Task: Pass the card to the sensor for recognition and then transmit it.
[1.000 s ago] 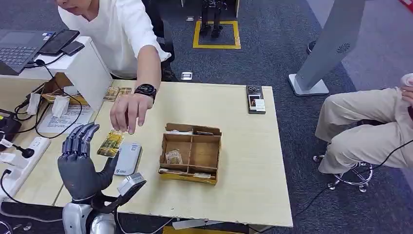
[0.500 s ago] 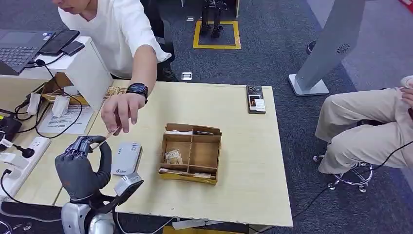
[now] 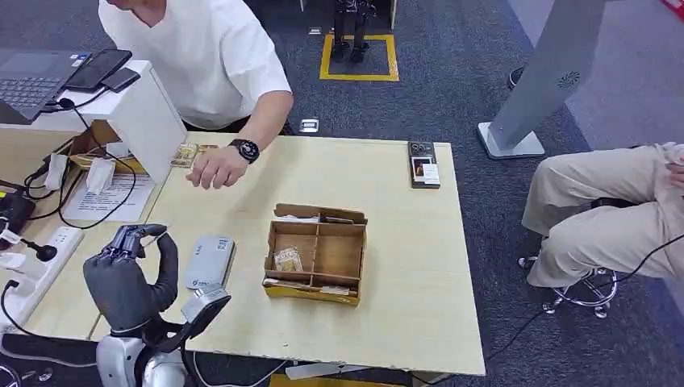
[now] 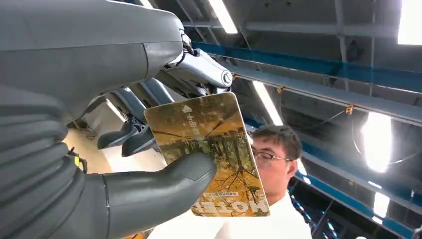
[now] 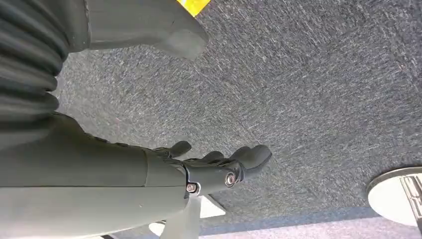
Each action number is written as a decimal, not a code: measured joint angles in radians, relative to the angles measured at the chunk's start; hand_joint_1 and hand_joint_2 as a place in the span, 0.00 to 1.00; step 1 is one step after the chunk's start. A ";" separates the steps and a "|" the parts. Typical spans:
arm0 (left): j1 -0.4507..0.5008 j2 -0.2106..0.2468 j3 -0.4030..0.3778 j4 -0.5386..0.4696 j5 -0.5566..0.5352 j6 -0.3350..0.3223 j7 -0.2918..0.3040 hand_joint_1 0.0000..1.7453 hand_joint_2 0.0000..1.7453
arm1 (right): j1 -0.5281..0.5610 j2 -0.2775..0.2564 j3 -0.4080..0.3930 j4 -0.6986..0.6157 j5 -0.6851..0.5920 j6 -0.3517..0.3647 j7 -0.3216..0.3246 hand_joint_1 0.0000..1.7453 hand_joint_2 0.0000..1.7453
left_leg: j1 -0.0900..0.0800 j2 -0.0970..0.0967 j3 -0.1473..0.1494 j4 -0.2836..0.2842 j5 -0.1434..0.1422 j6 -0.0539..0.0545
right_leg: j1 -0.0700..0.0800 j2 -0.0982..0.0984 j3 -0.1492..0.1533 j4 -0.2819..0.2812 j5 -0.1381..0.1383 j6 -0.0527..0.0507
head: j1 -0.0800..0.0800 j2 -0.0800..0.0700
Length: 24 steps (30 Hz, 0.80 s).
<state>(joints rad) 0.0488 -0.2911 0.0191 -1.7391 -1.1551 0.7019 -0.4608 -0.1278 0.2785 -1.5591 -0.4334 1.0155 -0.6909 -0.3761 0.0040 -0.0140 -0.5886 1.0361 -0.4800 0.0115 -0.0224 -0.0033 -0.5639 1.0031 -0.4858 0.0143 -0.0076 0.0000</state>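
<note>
**Card in hand, sensor unvisited**

Card: hotel key type, pinched between thumb and fingers of the left robot hand, raised over the surface near the grey sensor, presumably ready for presenting. Card barely discernible from the head view. Right robot hand: hanging, holding nothing, fingers loosely extended.

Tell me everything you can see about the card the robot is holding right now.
The card is a thin, flat rectangle with rounded corners, printed with an autumn tree scene in yellow and brown; it bears a small arrow, some characters and the word HOTEL, which reads upside down in the left wrist view. The left hand pinches it between the thumb and fingers, above the table's left end, close to the grey sensor.
</note>
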 joint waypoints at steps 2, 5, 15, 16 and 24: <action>0.000 0.000 0.001 0.000 -0.004 0.000 0.004 1.00 1.00 | 0.000 0.000 0.000 0.000 -0.001 0.000 0.000 0.00 1.00 | 0.000 0.000 0.000 0.000 0.000 0.000 | 0.000 0.000 0.000 0.000 0.000 0.000 | 0.000 0.000; 0.000 0.000 0.008 0.000 -0.022 0.000 0.021 1.00 1.00 | 0.000 -0.001 0.000 0.000 -0.005 0.000 0.002 0.00 1.00 | 0.000 0.000 0.000 0.000 0.000 0.000 | 0.000 0.000 0.000 0.000 0.000 0.000 | 0.000 0.000; 0.001 -0.001 0.091 -0.015 -0.042 0.000 0.069 1.00 1.00 | 0.000 -0.001 0.000 -0.001 -0.022 0.000 0.011 0.00 1.00 | 0.000 0.000 0.000 0.000 0.000 0.000 | 0.000 0.000 0.000 0.000 0.000 0.000 | 0.000 0.000; 0.001 -0.001 0.100 -0.015 -0.043 0.000 0.076 1.00 1.00 | 0.000 -0.001 0.000 -0.001 -0.023 0.000 0.015 0.00 1.00 | 0.000 0.000 0.000 0.000 0.000 0.000 | 0.000 0.000 0.000 0.000 0.000 0.000 | 0.000 0.000; 0.006 -0.003 0.159 -0.015 -0.055 0.000 0.095 1.00 1.00 | 0.000 -0.001 0.000 -0.001 -0.034 0.000 0.019 0.00 1.00 | 0.000 0.000 0.000 0.000 0.000 0.000 | 0.000 0.000 0.000 0.000 0.000 0.000 | 0.000 0.000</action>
<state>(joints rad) 0.0547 -0.2941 0.1778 -1.7540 -1.2100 0.7019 -0.3662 -0.1277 0.2773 -1.5591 -0.4341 0.9812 -0.6908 -0.3574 0.0040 -0.0141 -0.5888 1.0360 -0.4800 0.0115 -0.0224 -0.0036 -0.5638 1.0032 -0.4858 0.0143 -0.0076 0.0004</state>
